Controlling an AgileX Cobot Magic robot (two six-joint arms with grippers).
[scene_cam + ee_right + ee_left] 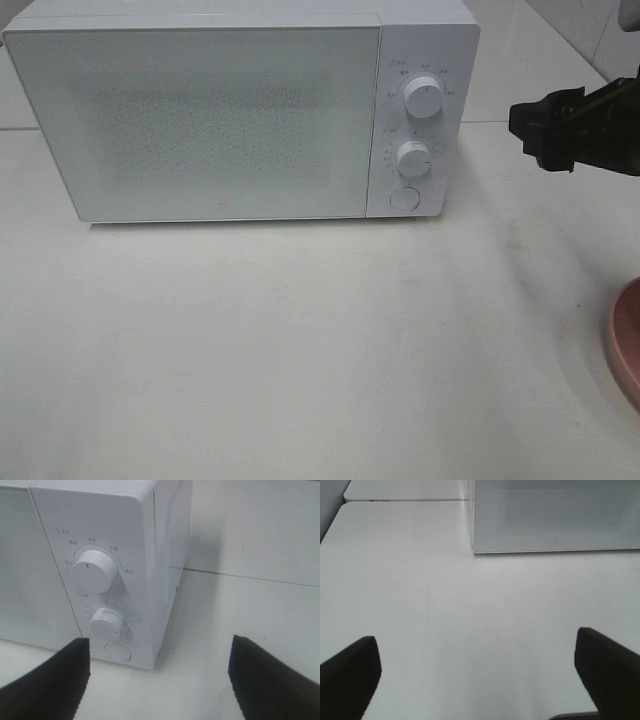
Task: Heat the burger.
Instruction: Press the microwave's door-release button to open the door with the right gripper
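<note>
Wide-spread left gripper (476, 647) hangs over white table (395, 580); microwave (555, 515) front ahead, well apart.

One white microwave (220, 120), two white dials (422, 97) on its panel, one round button (404, 198), one pink plate (630, 340), one worktop (300, 350), two black tools, left tool (477, 675) and right tool (159, 677)

Black and blocky at the right gripper (542, 128), with angular, stepped edges on the housing. Ends in two broad dark fingers (50, 685), faintly grained on the surface. Same matte black wedge shapes at the left gripper (477, 677), blunt and slightly rounded at the corners.
</note>
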